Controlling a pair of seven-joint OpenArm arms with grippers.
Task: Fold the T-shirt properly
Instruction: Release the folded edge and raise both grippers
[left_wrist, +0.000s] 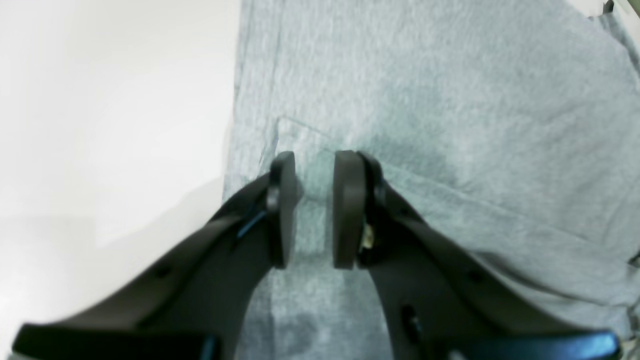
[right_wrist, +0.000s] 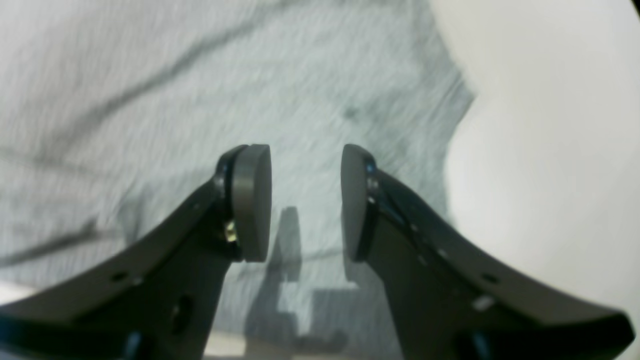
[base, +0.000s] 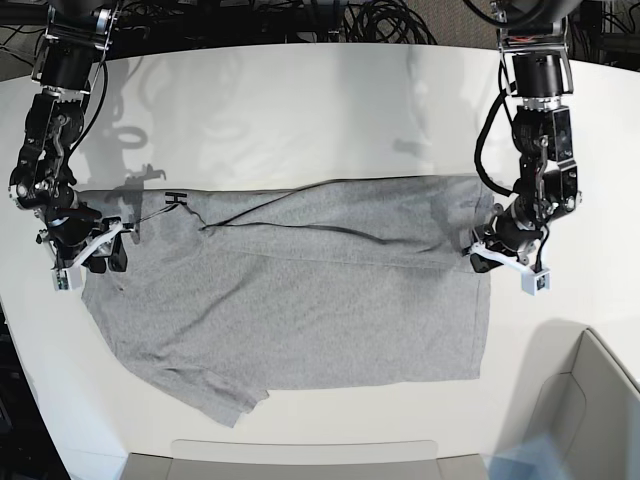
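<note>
T-shirt (base: 300, 300) lies flat across centre of white table (base: 300, 110), upper strip already folded over, one sleeve at lower left. Soft, light, limp cloth; likely slides and creases easily. Left gripper (left_wrist: 314, 210) and right gripper (right_wrist: 306, 200) both parted, holding nothing, at opposite fold ends. Best pinch: doubled edges or corners.

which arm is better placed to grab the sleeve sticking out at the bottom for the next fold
Right, probably. The right gripper hangs open at the T-shirt edge on the sleeve side. The left gripper sits at the opposite edge, with the whole shirt between.
</note>
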